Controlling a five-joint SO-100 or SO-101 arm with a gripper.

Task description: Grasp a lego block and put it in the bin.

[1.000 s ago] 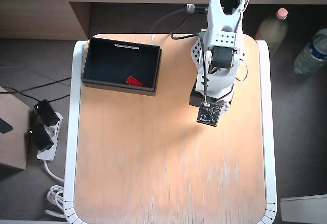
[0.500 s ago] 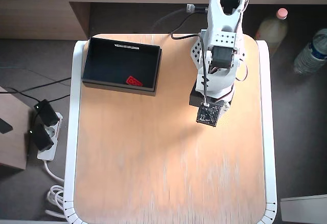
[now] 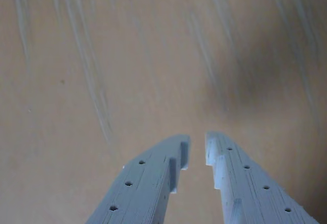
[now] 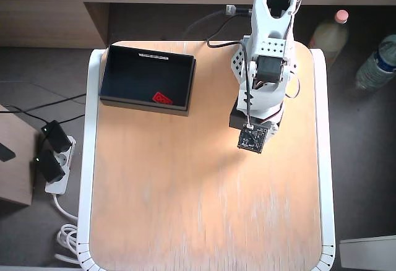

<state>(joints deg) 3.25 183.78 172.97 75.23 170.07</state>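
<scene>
The red lego block [image 4: 163, 98] lies inside the black bin [image 4: 127, 73], near its front wall, at the table's back left in the overhead view. The white arm [image 4: 266, 67] is folded at the table's back right, well apart from the bin. Its wrist camera board [image 4: 253, 139] covers the gripper from above. In the wrist view the gripper [image 3: 195, 150] hangs over bare wooden tabletop [image 3: 127, 70]. Its two grey fingers [image 3: 153, 178] stand almost together with only a thin slit between them, and nothing is held. Neither block nor bin shows in the wrist view.
The wooden table [image 4: 204, 209] has a white rim [image 4: 91, 159]. On the floor, a power strip with plugs and cables [image 4: 52, 159] lies left, and two bottles [image 4: 328, 33] [image 4: 377, 64] stand right. A wooden ledge [image 4: 55, 17] runs along the back.
</scene>
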